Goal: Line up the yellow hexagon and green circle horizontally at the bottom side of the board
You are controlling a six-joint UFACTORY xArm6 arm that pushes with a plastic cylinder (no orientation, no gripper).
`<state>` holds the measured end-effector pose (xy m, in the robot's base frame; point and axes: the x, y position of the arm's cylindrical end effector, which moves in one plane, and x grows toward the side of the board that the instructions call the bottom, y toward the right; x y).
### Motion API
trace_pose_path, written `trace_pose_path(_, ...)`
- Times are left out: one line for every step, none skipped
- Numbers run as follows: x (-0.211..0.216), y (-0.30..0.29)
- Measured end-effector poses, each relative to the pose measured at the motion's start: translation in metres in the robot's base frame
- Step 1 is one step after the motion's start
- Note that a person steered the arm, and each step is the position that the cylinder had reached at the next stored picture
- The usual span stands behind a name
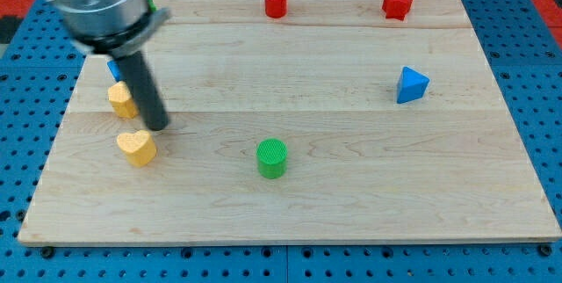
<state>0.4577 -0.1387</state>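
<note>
Near view's left edge, tip sits just right of yellow hexagon, above yellow heart. Green circle lies low, centre. No jaws fitted; nothing held. Hexagon best approached from above, pushed downward, heart avoided.

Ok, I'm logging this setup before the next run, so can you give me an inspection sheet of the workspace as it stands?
Surface: pale wooden board lying flat on a blue perforated base.
Job's things: yellow hexagon block near the view's left edge, partly behind the rod; green cylinder block low, near the middle, standing apart.
Clutter: yellow heart block, red cylinder block, red star block, blue triangular block; a blue block and a green bit, both mostly hidden by the arm.
Grippers: none fitted; my tip sits between hexagon and heart, just right of both.
Cables: nothing seen.
Surroundings: red patches at the view's top corners.
</note>
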Motion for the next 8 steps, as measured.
trace_pose_path(0.014,0.011)
trace_pose_path(0.034,-0.051)
trace_pose_path(0.056,-0.058)
trace_pose_path(0.019,-0.090)
trace_pose_path(-0.019,-0.118)
trace_pose_path(-0.034,-0.075)
trace_pose_path(-0.027,0.025)
trace_pose_path(-0.026,0.129)
